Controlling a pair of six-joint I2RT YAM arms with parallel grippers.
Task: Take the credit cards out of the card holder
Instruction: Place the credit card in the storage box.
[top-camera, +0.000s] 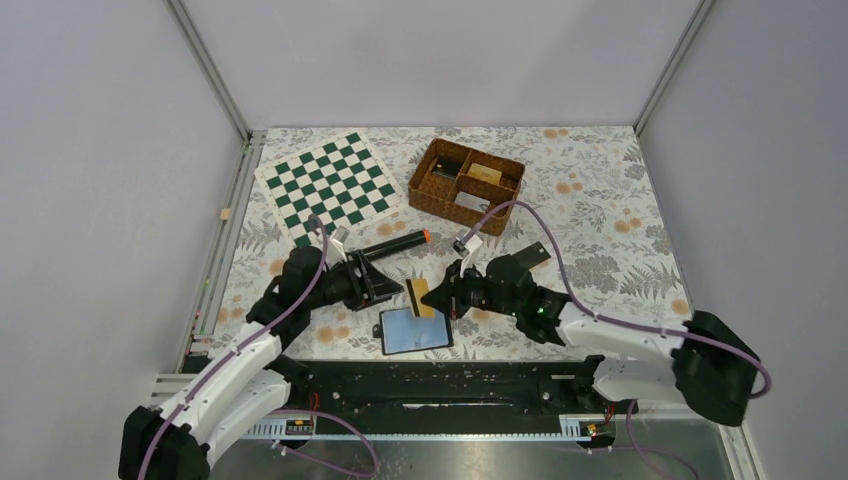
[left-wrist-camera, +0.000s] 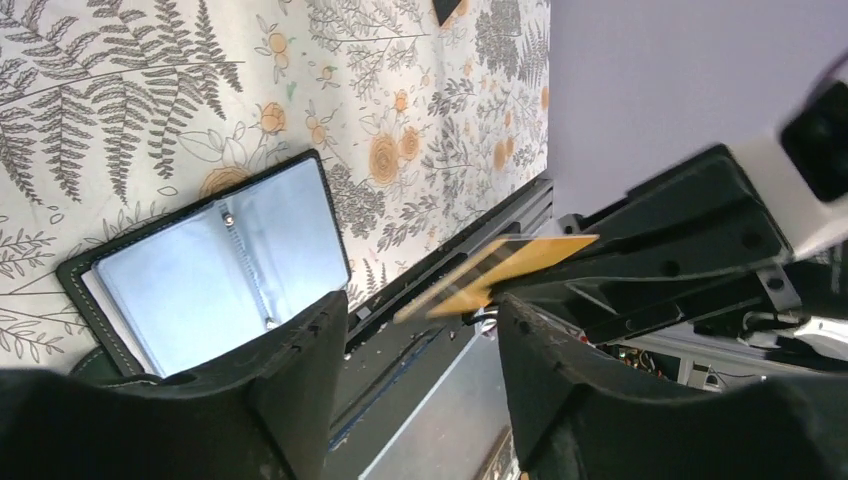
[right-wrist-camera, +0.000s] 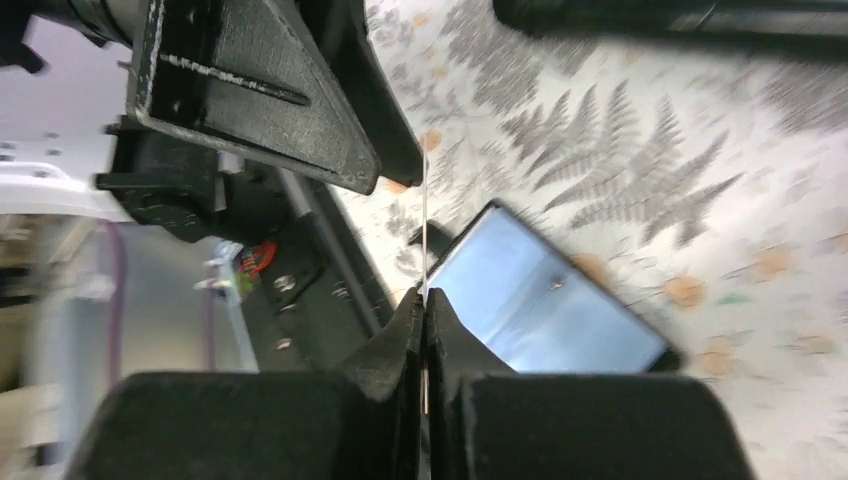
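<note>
The card holder (top-camera: 415, 331) lies open on the table near the front edge, blue-grey panels up; it also shows in the left wrist view (left-wrist-camera: 210, 270) and the right wrist view (right-wrist-camera: 545, 305). My right gripper (top-camera: 441, 298) is shut on the orange-yellow credit card (top-camera: 420, 297) and holds it in the air just above the holder. The card shows edge-on between the right gripper's jaws (right-wrist-camera: 424, 230) and tilted in the left wrist view (left-wrist-camera: 510, 265). My left gripper (top-camera: 392, 289) is open and empty, right beside the card's left side (left-wrist-camera: 420, 340). A dark card (top-camera: 531, 255) lies flat behind the right arm.
A black cylinder with an orange tip (top-camera: 395, 243) lies behind the left gripper. A brown wicker basket (top-camera: 465, 178) with compartments stands at the back middle. A green-and-white chessboard mat (top-camera: 335, 183) lies at the back left. The metal rail (top-camera: 440, 385) runs along the table's front edge.
</note>
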